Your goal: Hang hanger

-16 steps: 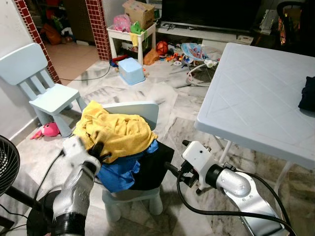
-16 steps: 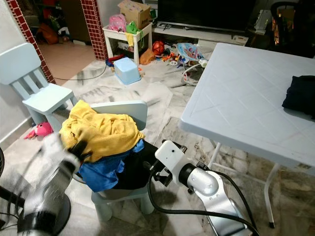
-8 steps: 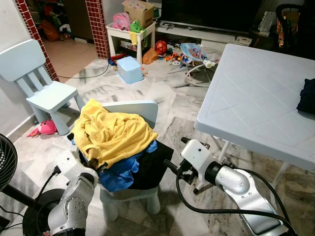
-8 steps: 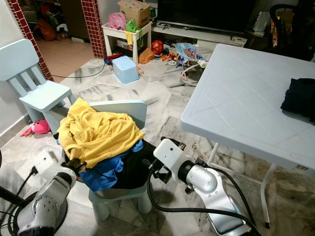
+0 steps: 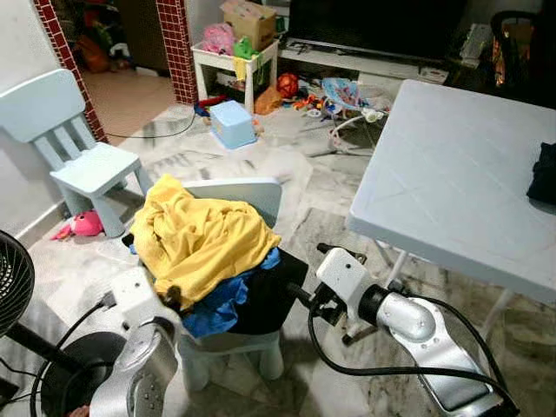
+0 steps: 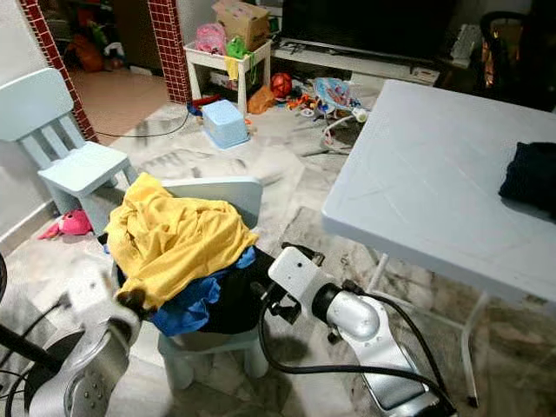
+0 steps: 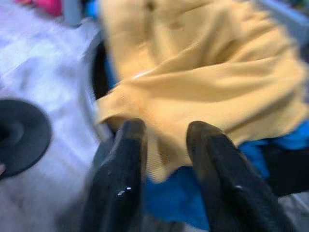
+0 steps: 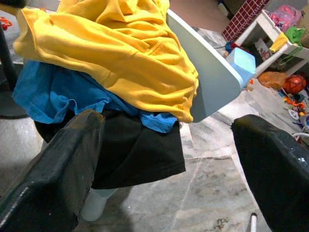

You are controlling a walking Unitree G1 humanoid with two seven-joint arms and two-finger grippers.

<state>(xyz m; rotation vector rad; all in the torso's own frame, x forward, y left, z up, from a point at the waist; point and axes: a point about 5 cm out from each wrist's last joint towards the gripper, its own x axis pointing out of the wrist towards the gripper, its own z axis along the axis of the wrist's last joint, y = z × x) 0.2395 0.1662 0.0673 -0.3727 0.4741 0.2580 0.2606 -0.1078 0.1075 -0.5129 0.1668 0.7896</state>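
Observation:
A heap of clothes lies on a small pale blue chair (image 5: 248, 193): a yellow shirt (image 5: 204, 239) on top, a blue garment (image 5: 221, 304) and a black one (image 5: 269, 295) under it. I can make out no hanger. My left gripper (image 5: 171, 300) is at the shirt's lower front edge. In the left wrist view its fingers (image 7: 120, 179) stand slightly apart, open, with the yellow hem (image 7: 159, 154) between them. My right gripper (image 5: 297, 294) sits beside the black garment on the chair's right. It is wide open (image 8: 159, 164) and holds nothing.
A white folding table (image 5: 452, 174) stands close on the right with a dark cloth (image 5: 546, 174) on it. On the left are a fan (image 5: 9, 287), its round base (image 5: 61, 382) and a cable. A second pale chair (image 5: 82, 161), a blue box (image 5: 233, 123) and toys lie farther back.
My left arm dropped from the shirt's side to its lower edge, and the yellow hem now hangs lower, toward that gripper. The right arm has hardly moved. The camera shifted a little.

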